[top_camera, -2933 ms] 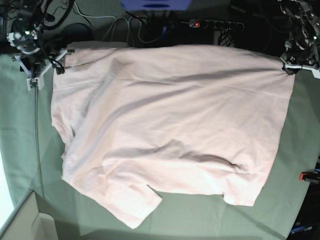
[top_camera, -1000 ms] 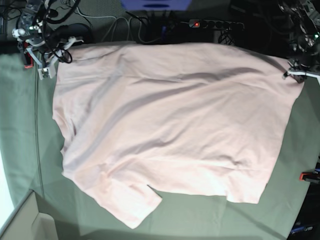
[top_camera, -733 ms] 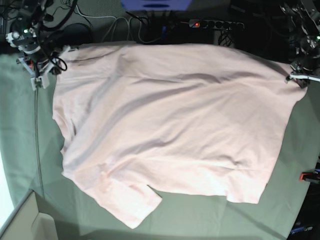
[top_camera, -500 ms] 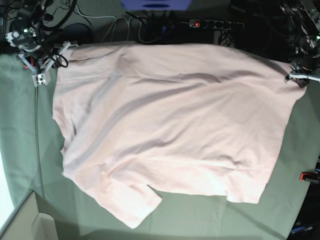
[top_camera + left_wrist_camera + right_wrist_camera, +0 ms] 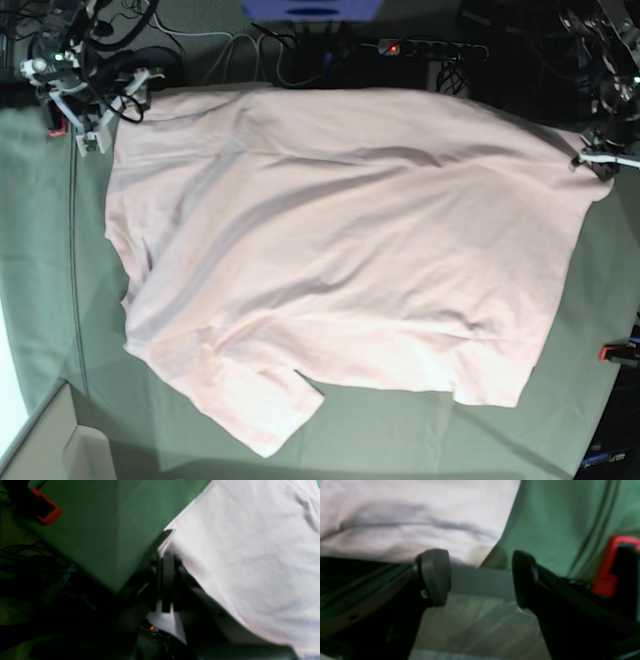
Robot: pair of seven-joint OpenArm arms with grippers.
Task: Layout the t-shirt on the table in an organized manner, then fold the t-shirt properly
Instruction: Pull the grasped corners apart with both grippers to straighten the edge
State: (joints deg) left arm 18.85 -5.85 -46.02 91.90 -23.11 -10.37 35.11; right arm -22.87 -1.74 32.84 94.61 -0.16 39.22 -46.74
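The pale pink t-shirt (image 5: 340, 240) lies spread on the grey-green table (image 5: 45, 270), plain side up, with no lettering showing. One sleeve (image 5: 265, 410) points to the near edge. My left gripper (image 5: 591, 158) is shut on the shirt's far right corner; in the left wrist view its closed fingers (image 5: 167, 565) pinch the hem of the shirt (image 5: 250, 555). My right gripper (image 5: 112, 112) is open at the far left corner. In the right wrist view it (image 5: 480, 580) gapes empty just off the shirt's edge (image 5: 407, 517).
A power strip (image 5: 430, 48) and cables lie beyond the far edge. Red clamps sit at the right edge (image 5: 615, 352), in the left wrist view (image 5: 47, 512) and in the right wrist view (image 5: 615, 565). A pale box (image 5: 50, 445) stands at the near left corner.
My left gripper has drawn the right corner a little outward and down. My right gripper has shifted slightly up and right by the left corner. The shirt lies flatter toward the near right.
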